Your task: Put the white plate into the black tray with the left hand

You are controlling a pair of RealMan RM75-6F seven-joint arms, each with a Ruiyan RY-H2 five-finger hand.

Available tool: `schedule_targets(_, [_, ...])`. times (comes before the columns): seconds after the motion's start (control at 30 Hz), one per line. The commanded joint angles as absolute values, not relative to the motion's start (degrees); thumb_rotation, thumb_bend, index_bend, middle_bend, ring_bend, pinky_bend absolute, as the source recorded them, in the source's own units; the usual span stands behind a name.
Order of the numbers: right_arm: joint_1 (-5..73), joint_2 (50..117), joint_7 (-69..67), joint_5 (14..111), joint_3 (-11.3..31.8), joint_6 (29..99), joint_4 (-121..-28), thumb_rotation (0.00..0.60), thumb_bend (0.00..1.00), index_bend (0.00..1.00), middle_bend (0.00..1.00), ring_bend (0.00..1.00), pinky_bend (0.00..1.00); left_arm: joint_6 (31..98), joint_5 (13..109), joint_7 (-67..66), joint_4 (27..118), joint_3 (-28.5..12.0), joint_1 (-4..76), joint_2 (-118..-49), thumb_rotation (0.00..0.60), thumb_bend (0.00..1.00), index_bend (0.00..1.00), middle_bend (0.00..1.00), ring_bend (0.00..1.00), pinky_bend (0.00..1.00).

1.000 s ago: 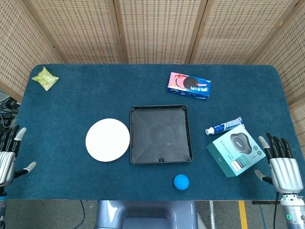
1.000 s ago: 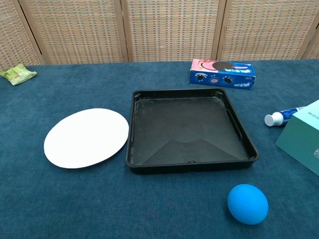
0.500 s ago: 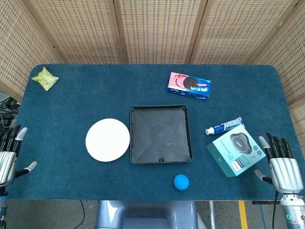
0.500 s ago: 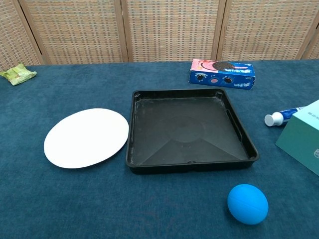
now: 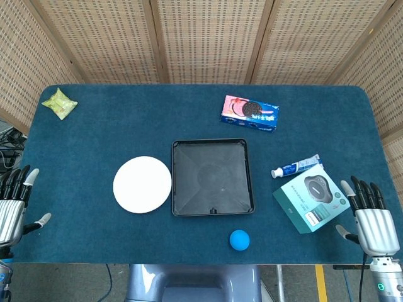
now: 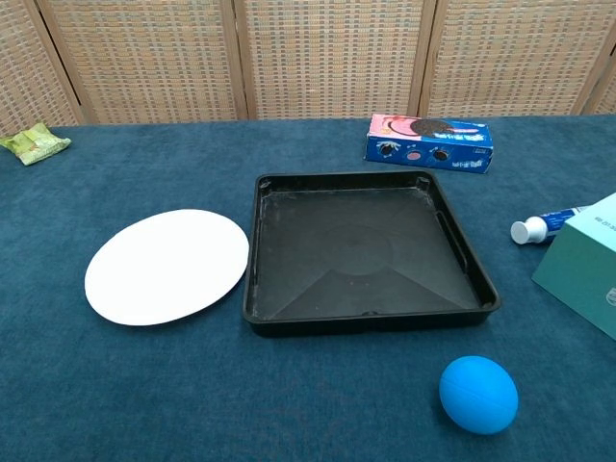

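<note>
The white plate point(image 5: 142, 184) point(image 6: 166, 265) lies flat on the blue cloth, just left of the black tray point(image 5: 178, 207) point(image 6: 258, 298), which holds nothing. My left hand point(image 5: 12, 207) hovers at the table's front left corner, far left of the plate, fingers spread and holding nothing. At the front right corner my right hand point(image 5: 371, 220) is likewise spread and bare. The chest view shows neither hand.
A blue ball point(image 5: 239, 240) point(image 6: 478, 394) sits in front of the tray. A teal box point(image 5: 312, 199) and a toothpaste tube point(image 5: 296, 167) lie to the right, a cookie box point(image 5: 250, 113) behind, a green snack packet point(image 5: 59, 103) at the far left corner.
Both hands have stayed essentially still; nothing on the table has moved.
</note>
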State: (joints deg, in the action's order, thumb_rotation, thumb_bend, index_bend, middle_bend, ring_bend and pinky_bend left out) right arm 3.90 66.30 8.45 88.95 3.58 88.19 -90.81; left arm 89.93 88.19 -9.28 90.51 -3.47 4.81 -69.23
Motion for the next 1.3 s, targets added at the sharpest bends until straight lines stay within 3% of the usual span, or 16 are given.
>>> schedule_targets(0.03, [3.8, 66.2, 8.3, 88.8, 3.6, 88.2, -90.9, 0.600, 0.17, 0.06, 0.00, 0.00, 0.00, 89.7, 88.1, -9.3, 90.4, -3.4, 4.9, -69.3, 0.600, 0.02, 0.00, 0.00, 0.00, 0.00])
schedule_targets(0.4, [3.8, 66.1, 7.9, 88.6, 3.8, 88.2, -90.7, 0.600, 0.17, 0.06, 0.00, 0.00, 0.00, 89.9, 88.8, -8.6, 89.1, -3.6, 5.4, -70.5, 0.600, 0.02, 0.01, 0.00, 0.00, 0.00])
schedule_targets(0.73, [3.8, 66.4, 7.6, 88.8, 3.9, 88.5, -90.5, 0.600, 0.17, 0.06, 0.00, 0.00, 0.00, 88.2, 91.6, -7.6, 84.5, -3.7, 8.0, -73.2, 0.600, 0.13, 0.31, 0.00, 0.00, 0.00])
schedule_targets(0.93, [3.9, 66.5, 7.7, 89.0, 3.8, 88.4, -90.4, 0.600, 0.17, 0.06, 0.00, 0.00, 0.00, 85.8, 93.6, -6.9, 79.9, -3.6, 11.0, -75.7, 0.600, 0.17, 0.37, 0.00, 0.00, 0.00])
schedule_targets(1.17, [3.9, 66.7, 7.7, 88.9, 3.8, 88.3, -90.2, 0.600, 0.17, 0.06, 0.00, 0.00, 0.00, 84.5, 96.2, -8.1, 73.6, -3.7, 14.3, -79.8, 0.600, 0.24, 0.37, 0.00, 0.00, 0.00])
schedule_targets(1.3, [4.0, 66.8, 7.8, 88.8, 3.8, 88.1, -90.1, 0.600, 0.17, 0.06, 0.00, 0.00, 0.00, 83.1, 97.3, -7.8, 69.9, -3.2, 16.2, -82.6, 0.600, 0.24, 0.24, 0.00, 0.00, 0.00])
